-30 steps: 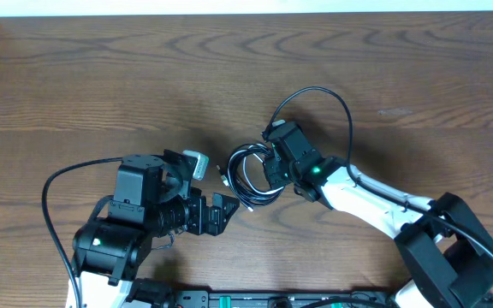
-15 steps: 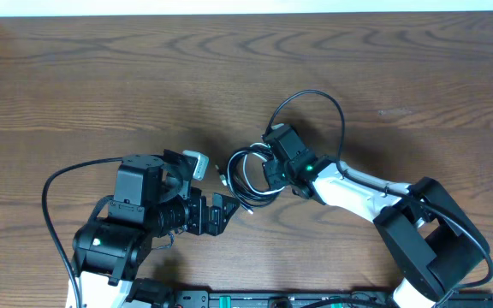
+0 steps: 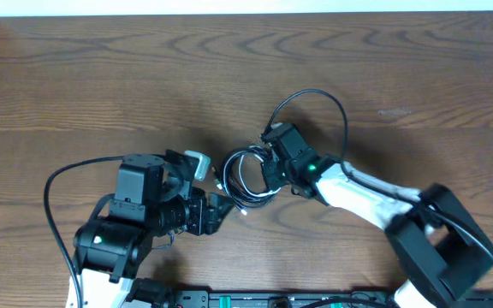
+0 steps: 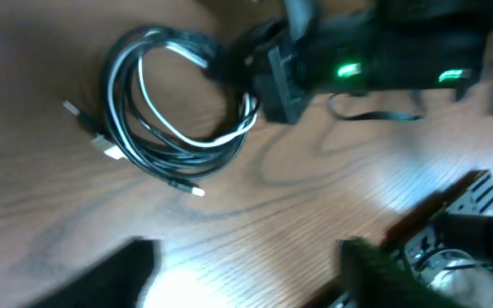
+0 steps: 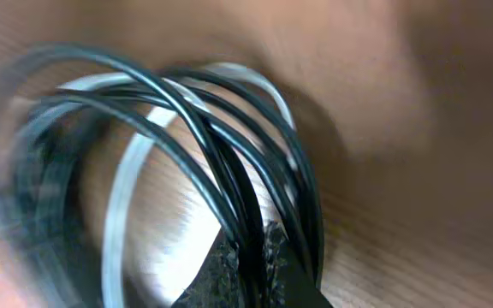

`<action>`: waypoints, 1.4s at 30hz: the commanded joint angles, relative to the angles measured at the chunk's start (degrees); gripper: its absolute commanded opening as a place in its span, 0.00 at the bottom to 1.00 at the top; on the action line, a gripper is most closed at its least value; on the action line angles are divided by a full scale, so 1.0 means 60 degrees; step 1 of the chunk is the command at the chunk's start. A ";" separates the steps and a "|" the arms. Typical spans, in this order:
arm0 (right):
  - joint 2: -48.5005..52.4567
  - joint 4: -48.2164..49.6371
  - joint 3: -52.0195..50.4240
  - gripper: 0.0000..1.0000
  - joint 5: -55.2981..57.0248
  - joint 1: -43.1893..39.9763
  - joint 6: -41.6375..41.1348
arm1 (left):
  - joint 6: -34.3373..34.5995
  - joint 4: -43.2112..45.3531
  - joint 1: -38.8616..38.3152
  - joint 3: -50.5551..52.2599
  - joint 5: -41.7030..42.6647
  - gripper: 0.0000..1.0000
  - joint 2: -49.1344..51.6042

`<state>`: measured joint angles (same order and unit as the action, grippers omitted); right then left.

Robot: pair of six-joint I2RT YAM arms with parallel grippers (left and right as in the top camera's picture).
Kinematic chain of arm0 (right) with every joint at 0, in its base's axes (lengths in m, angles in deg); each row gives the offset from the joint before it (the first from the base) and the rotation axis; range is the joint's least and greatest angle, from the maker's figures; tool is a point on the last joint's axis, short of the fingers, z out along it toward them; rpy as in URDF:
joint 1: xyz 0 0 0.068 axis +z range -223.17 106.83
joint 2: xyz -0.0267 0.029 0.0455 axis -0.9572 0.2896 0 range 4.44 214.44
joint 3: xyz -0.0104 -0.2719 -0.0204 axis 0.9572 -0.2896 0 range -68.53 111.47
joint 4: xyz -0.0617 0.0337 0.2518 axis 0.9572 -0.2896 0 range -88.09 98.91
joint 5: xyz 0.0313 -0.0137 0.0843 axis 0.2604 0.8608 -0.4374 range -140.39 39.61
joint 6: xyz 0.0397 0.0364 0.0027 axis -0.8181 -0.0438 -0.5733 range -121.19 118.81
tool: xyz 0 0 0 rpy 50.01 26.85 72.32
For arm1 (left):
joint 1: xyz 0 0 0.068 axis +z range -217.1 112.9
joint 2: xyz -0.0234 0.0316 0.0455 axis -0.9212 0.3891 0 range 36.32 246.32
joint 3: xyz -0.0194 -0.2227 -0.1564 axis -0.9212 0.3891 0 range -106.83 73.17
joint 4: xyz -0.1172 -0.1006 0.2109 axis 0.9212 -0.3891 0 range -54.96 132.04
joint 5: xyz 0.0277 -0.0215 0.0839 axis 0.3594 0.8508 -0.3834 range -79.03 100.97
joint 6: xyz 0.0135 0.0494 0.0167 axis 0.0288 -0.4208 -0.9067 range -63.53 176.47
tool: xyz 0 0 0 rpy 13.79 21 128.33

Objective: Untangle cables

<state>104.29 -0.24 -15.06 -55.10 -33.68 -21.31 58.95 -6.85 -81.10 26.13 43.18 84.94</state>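
Observation:
The black cable [image 3: 232,168] and the white cable [image 3: 245,185] lie wound together in one coil on the wooden table. In the left wrist view the coil [image 4: 116,98] shows the white strand [image 4: 141,85] inside and small plug ends [image 4: 105,147] at its lower left. My right gripper [image 3: 268,169] is at the coil's right edge; in the right wrist view its fingers [image 5: 251,257] are shut on several black strands [image 5: 221,162], with the white strand [image 5: 122,180] beside them. My left gripper [image 3: 216,210] is open and empty, just below and left of the coil, fingers wide apart [image 4: 246,274].
The right arm's thick black wire [image 3: 323,92] loops over the table behind the gripper. The left arm's wire [image 3: 50,192] arcs at the left. The table's back edge [image 3: 246,13] runs along the top; the arm bases stand at the front.
The left gripper has stayed in the same place. The right gripper stays on the coil's right edge, and the coil has barely shifted left.

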 commanded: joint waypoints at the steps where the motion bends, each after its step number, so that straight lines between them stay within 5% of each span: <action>1: -0.1698 0.0058 0.0211 0.01 0.0076 0.0033 0.0160 | -0.0415 0.0058 -0.0040 0.0127 -0.0058 0.39 0.0335; 3: -0.2510 -0.0022 0.0211 0.01 0.0262 0.0033 0.0248 | -0.0415 0.0149 -0.0040 0.0124 -0.0058 0.23 0.0532; 7: -0.3982 -0.0189 0.0211 0.01 0.0211 0.0051 0.0353 | -0.0415 0.0554 -0.0040 0.0127 -0.0055 0.08 0.0951; 14: -0.5370 -0.0557 0.0211 0.01 -0.0382 0.0375 0.0328 | -0.0404 0.1679 -0.0040 0.0124 0.0900 0.08 0.1581; 18: -0.5497 -0.0900 0.0211 0.01 0.0193 0.0433 0.0368 | -0.0404 0.1967 -0.0040 0.0124 0.1767 0.31 0.1730; 22: -0.5486 -0.1694 0.0211 0.01 0.1231 0.0426 0.0346 | -0.0412 0.1985 -0.0040 0.0124 0.2320 0.43 0.1727; 27: -0.5486 -0.1402 0.0211 0.25 -0.2014 0.0499 0.0506 | -0.0408 0.2208 -0.0040 0.0124 0.2317 0.57 0.1727; 29: -0.5486 -0.1180 0.0211 0.41 -0.3217 0.0499 0.1111 | -0.0408 0.2284 -0.0040 0.0124 0.2317 0.59 0.1727; 30: -0.5486 -0.1173 0.0211 0.57 -0.3319 0.0499 0.1348 | -0.0404 0.2291 -0.0040 0.0124 0.2317 0.59 0.1727; 31: -0.5486 -0.1297 0.0211 0.99 -0.3016 0.0492 0.1512 | -0.0404 0.2273 -0.0040 0.0124 0.2317 0.59 0.1727; 38: -0.5370 -0.4371 0.0208 0.99 0.2448 0.0463 -0.0255 | -0.0419 0.1803 -0.0040 0.0124 0.2317 0.59 0.1727; 42: -0.5067 -0.6226 0.0189 0.99 0.2867 0.0463 -0.1836 | -0.0419 0.1770 -0.0040 0.0124 0.2317 0.59 0.1727</action>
<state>72.56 -34.18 -14.60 -45.83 -31.13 -23.11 56.63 3.84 -81.14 26.43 56.12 95.36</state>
